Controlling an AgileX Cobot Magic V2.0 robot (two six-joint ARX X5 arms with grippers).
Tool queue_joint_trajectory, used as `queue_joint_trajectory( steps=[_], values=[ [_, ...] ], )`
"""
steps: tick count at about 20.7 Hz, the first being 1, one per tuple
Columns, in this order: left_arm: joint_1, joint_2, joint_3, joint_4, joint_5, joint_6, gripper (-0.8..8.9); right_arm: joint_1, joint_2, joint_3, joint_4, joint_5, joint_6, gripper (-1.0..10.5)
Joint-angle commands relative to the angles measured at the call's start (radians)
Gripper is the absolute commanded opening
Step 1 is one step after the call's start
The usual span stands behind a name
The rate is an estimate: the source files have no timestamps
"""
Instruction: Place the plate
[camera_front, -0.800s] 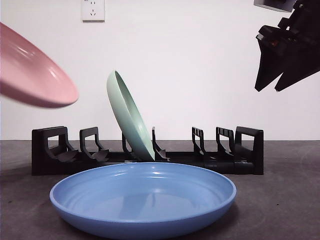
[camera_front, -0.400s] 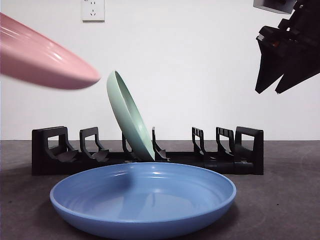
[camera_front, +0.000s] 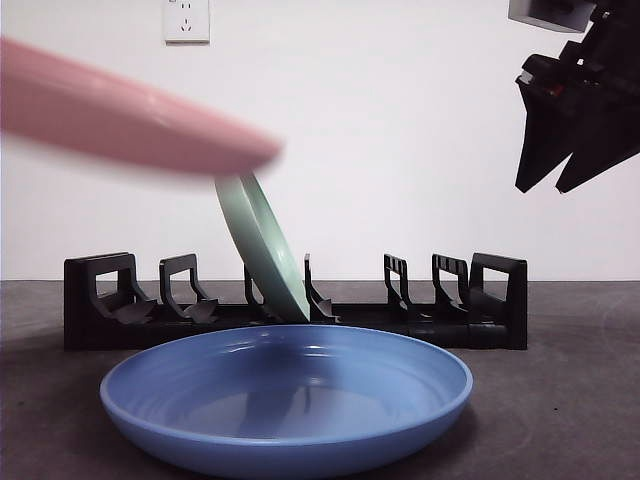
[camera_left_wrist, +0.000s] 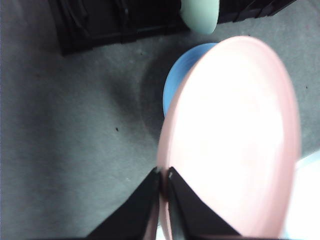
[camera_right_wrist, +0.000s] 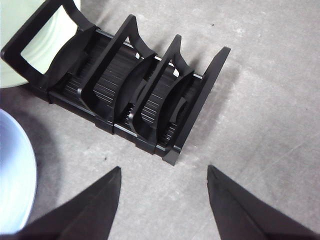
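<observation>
Now pink plate (camera_front: 130, 120), clamped in left pincer (camera_left_wrist: 164, 175), farther across, over green plate (camera_front: 262, 245); right pincer (camera_right_wrist: 164, 172) wide.

The left pincer (camera_left_wrist: 163, 175) has its two black jaws pressed close together on the rim of the pink plate (camera_left_wrist: 235, 135), gripping it at the edge and carrying it aloft. The right pincer (camera_right_wrist: 164, 172) hangs high above the desk (camera_right_wrist: 260, 90) with its jaws spread wide apart and nothing between them; in the front view it shows as a dark shape at the upper right corner (camera_front: 572, 135), pointing downward.
</observation>
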Motion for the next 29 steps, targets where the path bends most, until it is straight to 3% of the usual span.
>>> queue_joint_trajectory(
  steps=[1, 11, 16, 29],
  values=[
    [-0.003, 0.001, -0.061, 0.08, 0.058, -0.05, 0.11, 0.006, 0.005, 0.01, -0.002, -0.003, 0.016, 2.7],
    [-0.003, 0.001, -0.287, 0.283, 0.114, -0.112, 0.11, 0.006, 0.005, 0.01, -0.001, -0.003, 0.016, 2.7],
    [-0.003, 0.004, -0.379, 0.425, 0.165, -0.184, 0.11, 0.006, 0.005, 0.01, -0.001, -0.003, 0.016, 2.7],
    [-0.066, 0.13, -0.43, 0.597, 0.166, -0.27, 0.12, 0.006, 0.005, 0.01, 0.007, -0.003, 0.016, 2.7]
  ],
)
